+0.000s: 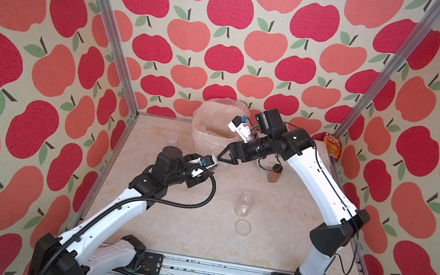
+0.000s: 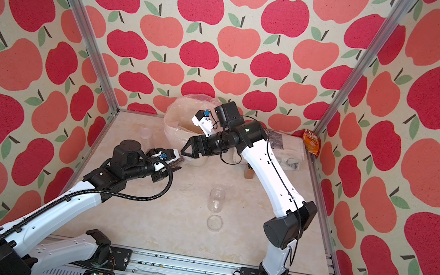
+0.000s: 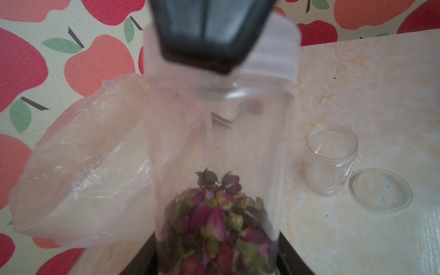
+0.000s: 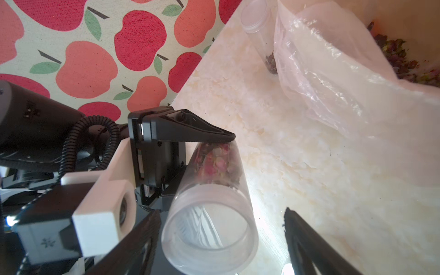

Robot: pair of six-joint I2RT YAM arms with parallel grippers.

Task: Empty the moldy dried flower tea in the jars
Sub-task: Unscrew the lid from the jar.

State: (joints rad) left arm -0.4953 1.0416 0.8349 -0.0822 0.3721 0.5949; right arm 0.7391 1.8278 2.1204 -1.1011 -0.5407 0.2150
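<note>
Pale marbled tabletop [image 1: 183, 228], apple-print walls [image 1: 225, 55]. Nearest, an emptied jar [image 1: 245, 205] stands beside its loose lid [image 1: 242, 227]. Mid-table, the left gripper [image 1: 212, 163] clamps a capped jar [image 3: 219, 142] of dried flower tea [image 3: 214, 221]; the right gripper [image 1: 224, 157] straddles its cap [image 4: 209, 233], jaws apart. Probably light, slick plastic: pinch the cap's rim squarely. Beyond, the lined bin [image 1: 204, 132].

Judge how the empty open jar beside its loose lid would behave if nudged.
Empty jar looks like thin clear plastic holding nothing, so probably light and easy to tip. Its round wall suggests it would roll once toppled. The smooth table likely lets it slide.
</note>
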